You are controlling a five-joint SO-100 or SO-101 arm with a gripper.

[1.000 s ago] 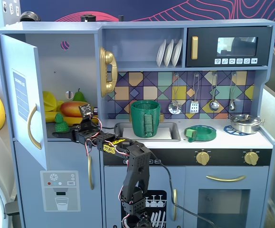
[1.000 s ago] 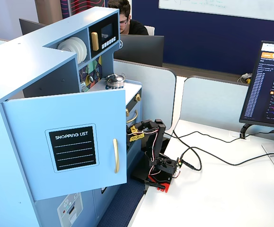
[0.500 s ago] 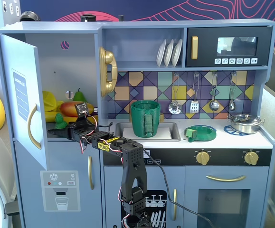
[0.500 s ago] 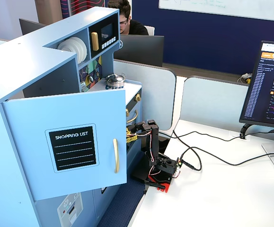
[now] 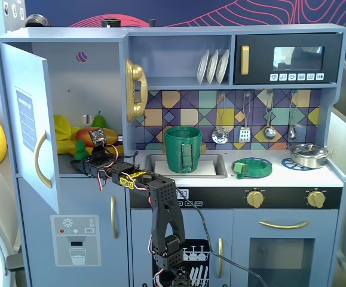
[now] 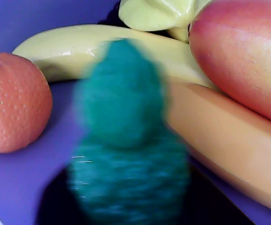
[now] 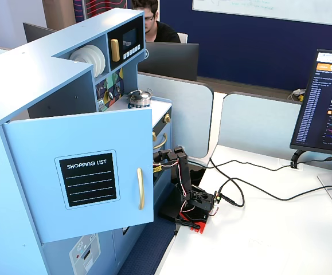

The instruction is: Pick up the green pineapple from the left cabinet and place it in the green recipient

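The green pineapple (image 5: 79,150) stands on the shelf of the left cabinet (image 5: 101,72), whose door (image 5: 32,119) is swung open. My gripper (image 5: 85,160) reaches into the cabinet from the right. In the wrist view the pineapple (image 6: 126,136) is blurred and fills the middle, and the dark jaws of my gripper (image 6: 130,192) lie against both sides of its lower body. The green recipient (image 5: 183,149) stands in the sink to the right of the cabinet. In the other fixed view the open door (image 7: 79,172) hides the gripper and the pineapple.
Around the pineapple lie an orange (image 6: 13,103), a banana (image 6: 65,51), a mango (image 6: 243,56) and an orange-yellow fruit (image 6: 229,145). A pear (image 5: 99,119) stands at the shelf's back. A flat green-and-blue dish (image 5: 252,167) and a steel pot (image 5: 307,154) sit on the counter.
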